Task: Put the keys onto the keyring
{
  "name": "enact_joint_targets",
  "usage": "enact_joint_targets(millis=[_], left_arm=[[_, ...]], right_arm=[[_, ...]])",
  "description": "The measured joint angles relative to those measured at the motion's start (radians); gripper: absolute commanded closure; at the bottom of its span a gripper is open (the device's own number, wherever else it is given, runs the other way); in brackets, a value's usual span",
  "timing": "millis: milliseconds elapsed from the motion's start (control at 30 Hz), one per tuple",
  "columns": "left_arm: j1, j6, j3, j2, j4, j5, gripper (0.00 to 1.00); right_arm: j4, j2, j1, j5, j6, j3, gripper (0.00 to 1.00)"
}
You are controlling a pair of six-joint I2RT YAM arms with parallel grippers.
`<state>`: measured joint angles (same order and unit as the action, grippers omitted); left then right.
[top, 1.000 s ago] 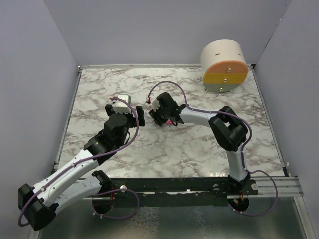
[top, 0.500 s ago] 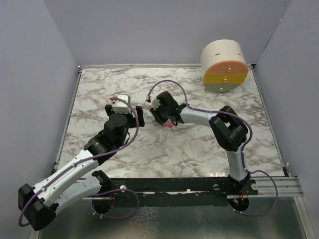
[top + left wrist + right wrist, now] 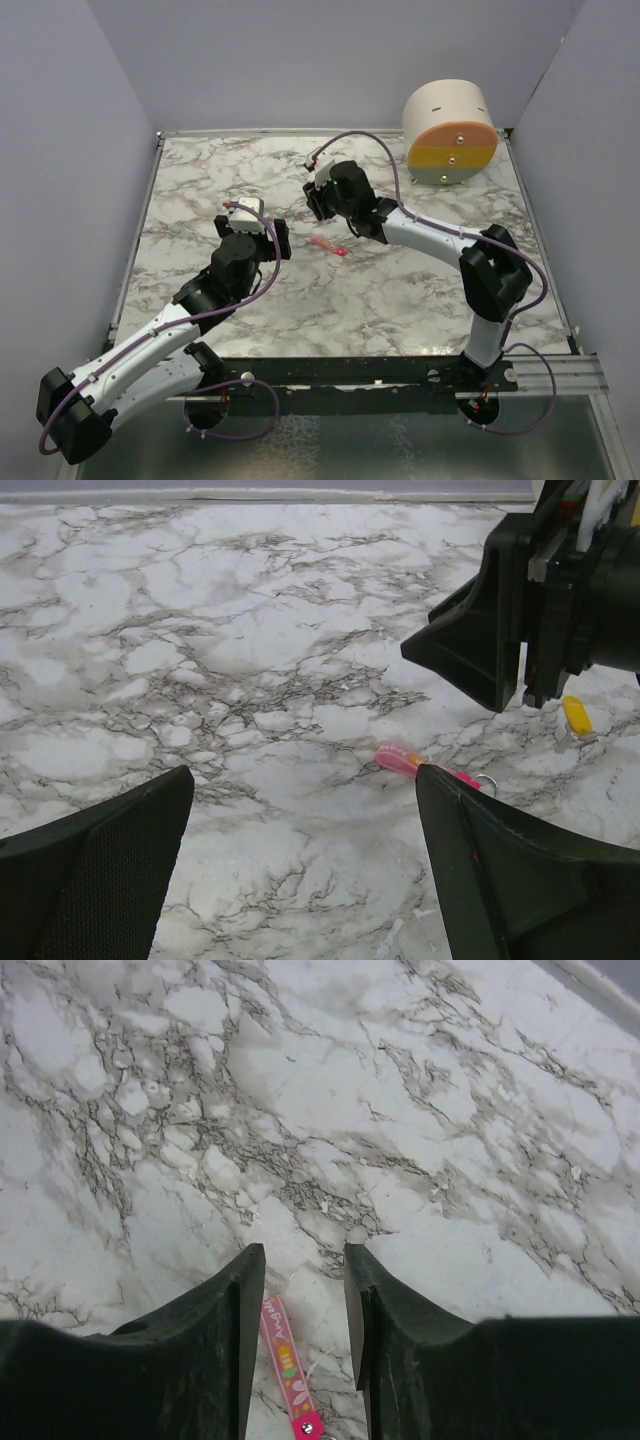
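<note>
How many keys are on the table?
2. The pink key lies on the table near its middle. The yellow key lies near it, close to the right gripper. Others may be hidden under the arms.

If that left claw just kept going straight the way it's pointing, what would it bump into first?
Probably the pink key on the marble table, just ahead of the open left gripper. The right gripper hangs beyond it. Depth is unclear, though.
</note>
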<state>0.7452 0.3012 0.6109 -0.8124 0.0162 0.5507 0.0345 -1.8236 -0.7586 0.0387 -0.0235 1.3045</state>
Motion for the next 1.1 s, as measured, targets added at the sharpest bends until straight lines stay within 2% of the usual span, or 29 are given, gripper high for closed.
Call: enact_joint_targets(millis=[133,267,767,1100], left_arm=[[0.000,0.000,0.002,-0.002,0.001,-0.005,0.01],[-0.005,0.000,0.004,-0.010,0.004,-0.006,0.01],[-0.005,0.001,0.004,-0.014,0.015,-0.009,0.01],[-0.006,0.000,0.004,-0.018,0.015,-0.009,0.01]], right_arm=[[-0.074,-0.051,0.003,-0.002,0.006,0.091,0.51],[-0.120,-0.077,0.003,-0.020,0.021,0.068,0.48],[-0.170,-0.146,0.003,-0.140,0.029,0.018,0.48],[-0.174,-0.202,0.003,-0.162,0.026,0.018,0.51]])
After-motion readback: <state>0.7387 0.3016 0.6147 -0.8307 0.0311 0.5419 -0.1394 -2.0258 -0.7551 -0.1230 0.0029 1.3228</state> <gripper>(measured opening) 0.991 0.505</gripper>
